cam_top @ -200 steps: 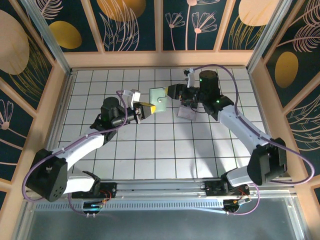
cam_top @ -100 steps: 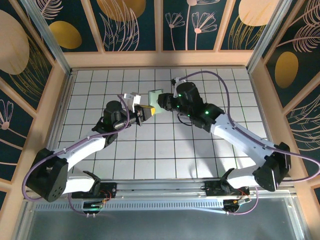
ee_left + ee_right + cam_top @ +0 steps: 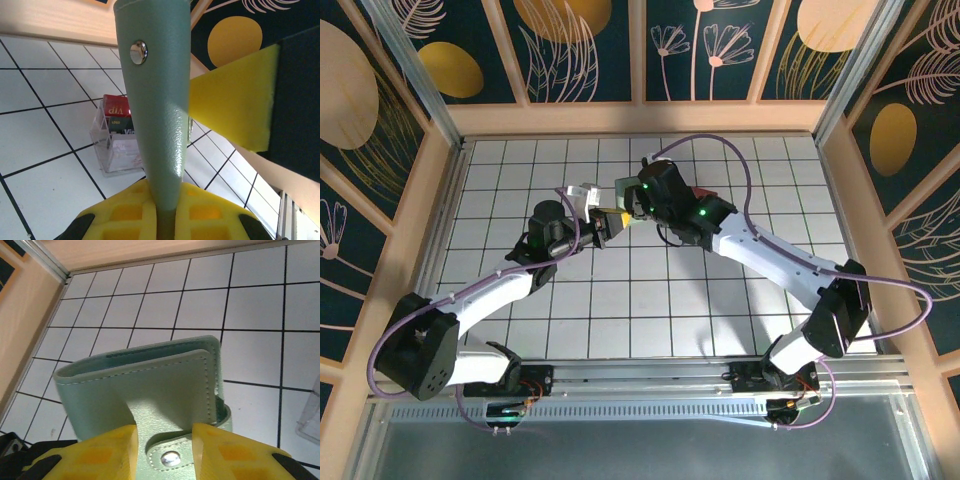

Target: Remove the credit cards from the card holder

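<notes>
Pinching the card holder (image 3: 625, 188) at upper centre, off the tabletop (image 3: 650, 300), the left hand (image 3: 609, 222) is best held rigid while the snap tab (image 3: 172, 457) is pulled by the part-spread right hand (image 3: 165, 440) straddling it.

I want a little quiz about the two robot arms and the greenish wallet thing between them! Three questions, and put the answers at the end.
1. True or false: the left gripper is clamped shut on the card holder.
2. Pick one: which word is printed on the red card in the clear plastic box? A) VIP B) GOLD C) BANK
3. Short answer: in the right wrist view, what small shiny round thing shows between the right gripper's yellow fingers?

Key: 1 true. 2 A. 3 the snap button on the card holder's tab.
</notes>
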Controlling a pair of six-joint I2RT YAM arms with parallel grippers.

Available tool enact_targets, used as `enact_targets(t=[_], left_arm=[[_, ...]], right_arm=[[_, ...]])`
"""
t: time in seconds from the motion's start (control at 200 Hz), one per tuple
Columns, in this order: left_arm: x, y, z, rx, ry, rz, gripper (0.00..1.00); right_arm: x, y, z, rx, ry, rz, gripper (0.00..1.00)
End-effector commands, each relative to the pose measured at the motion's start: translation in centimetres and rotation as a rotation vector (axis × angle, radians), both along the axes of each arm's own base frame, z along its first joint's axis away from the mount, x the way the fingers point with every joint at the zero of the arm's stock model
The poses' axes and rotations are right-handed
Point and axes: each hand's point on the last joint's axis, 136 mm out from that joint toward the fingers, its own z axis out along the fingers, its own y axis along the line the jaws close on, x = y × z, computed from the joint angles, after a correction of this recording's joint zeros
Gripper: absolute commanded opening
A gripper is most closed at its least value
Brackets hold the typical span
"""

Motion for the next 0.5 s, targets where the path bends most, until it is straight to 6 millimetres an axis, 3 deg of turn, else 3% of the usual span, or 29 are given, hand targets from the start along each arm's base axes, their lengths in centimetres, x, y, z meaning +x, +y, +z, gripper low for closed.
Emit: enact_targets(t=[0.0, 0.49], left_arm=[[0.4, -0.4, 3.6, -0.072, -0.093, 0.000, 0.00], [0.0, -0.4, 4.6, -0.112, -0.127, -0.013, 0.00]], right_arm=[[0.4, -0.3, 0.1, -0.015, 0.003, -0.042, 0.34], [0.4, 1.1, -1.7, -0.023, 0.047, 0.006, 0.41]])
